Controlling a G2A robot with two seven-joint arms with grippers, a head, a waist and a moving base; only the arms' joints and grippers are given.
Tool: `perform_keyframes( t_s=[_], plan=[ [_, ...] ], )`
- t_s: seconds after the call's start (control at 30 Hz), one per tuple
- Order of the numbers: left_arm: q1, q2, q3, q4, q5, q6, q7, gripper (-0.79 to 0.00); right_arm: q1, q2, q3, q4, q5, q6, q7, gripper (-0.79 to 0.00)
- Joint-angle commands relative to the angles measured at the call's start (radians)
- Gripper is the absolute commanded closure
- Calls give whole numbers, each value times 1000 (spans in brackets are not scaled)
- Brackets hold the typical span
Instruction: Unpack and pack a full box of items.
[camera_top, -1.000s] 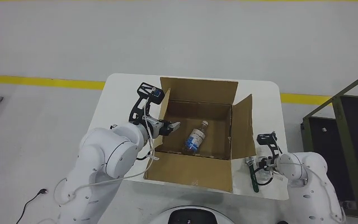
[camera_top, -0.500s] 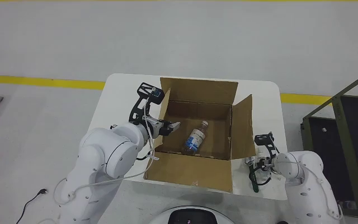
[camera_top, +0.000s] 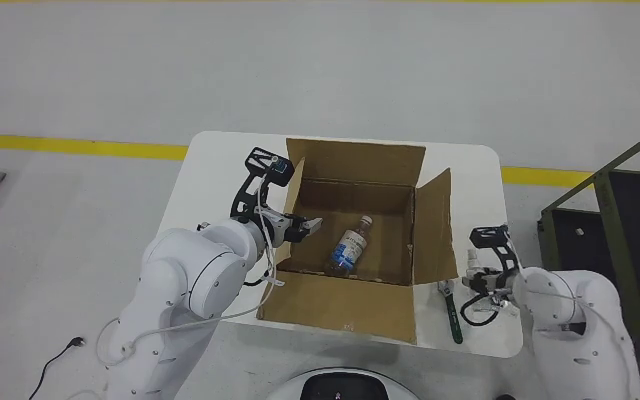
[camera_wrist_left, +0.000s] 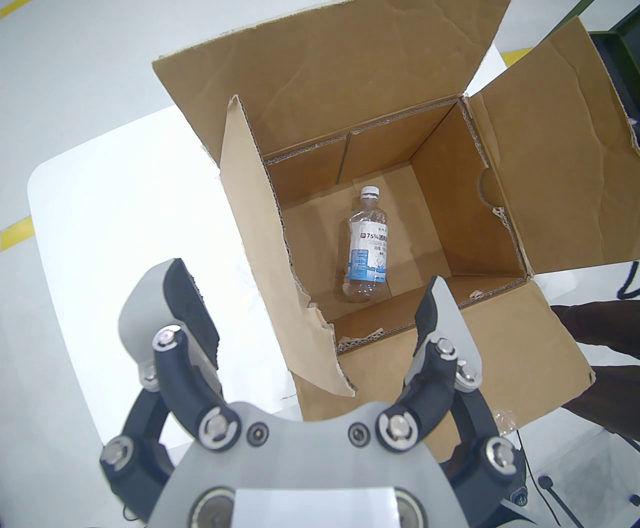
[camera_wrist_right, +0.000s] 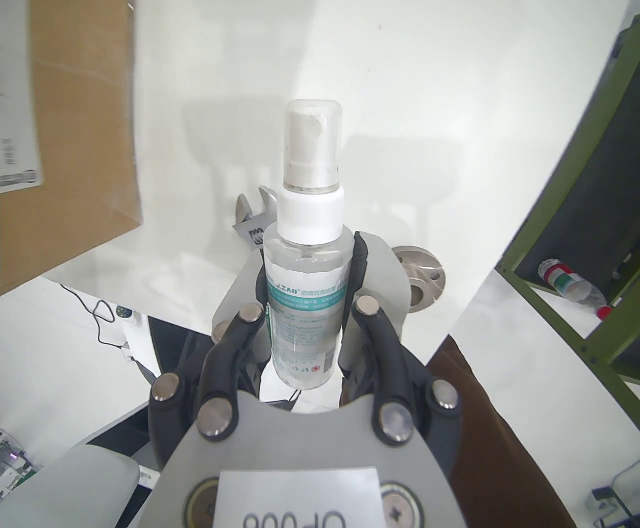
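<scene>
An open cardboard box (camera_top: 350, 300) stands mid-table with a clear labelled bottle (camera_top: 350, 247) (camera_wrist_left: 367, 250) lying on its floor. My left gripper (camera_top: 303, 228) (camera_wrist_left: 307, 295) hangs open over the box's left flap, with nothing between its fingers. My right gripper (camera_top: 478, 280) (camera_wrist_right: 307, 265) is to the right of the box and is shut on a clear spray bottle (camera_wrist_right: 305, 280) with a white collar and a transparent cap. The spray bottle (camera_top: 471, 264) is held above the table, nozzle pointing away from the wrist.
An adjustable wrench (camera_top: 451, 312) (camera_wrist_right: 255, 215) lies on the table beside the box's right wall. A round metal flange (camera_wrist_right: 422, 282) rests near it. A green metal rack (camera_top: 600, 210) stands past the table's right edge. The box's right flap (camera_top: 436, 225) stands up.
My right arm has risen a little, and its gripper has closed on the spray bottle. The left arm and the bottle in the box have not moved.
</scene>
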Motion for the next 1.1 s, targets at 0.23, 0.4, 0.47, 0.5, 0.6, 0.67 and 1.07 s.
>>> perform_keyframes(
  t_s=[0.23,0.4,0.47,0.5,0.6,0.67,1.07],
  plan=[
    [0,0,0,0,0,0,0,-785,-112,14,224,-373,197,-35,-47,0],
    [0,0,0,0,0,0,0,-785,-175,17,293,-437,295,-109,-146,0],
    [0,0,0,0,0,0,0,-785,-176,21,303,-437,326,-133,-162,0],
    [3,0,-1,0,1,0,8,-785,-173,24,302,-437,341,-151,-168,0],
    [29,4,-22,-16,35,-5,66,-785,-161,32,290,-437,340,-185,-172,0],
    [43,7,-36,-33,60,-10,75,-785,-158,36,275,-437,349,-194,-176,0],
    [109,15,-123,-66,126,57,143,-785,-159,43,252,-437,341,-220,-187,0]
  ],
)
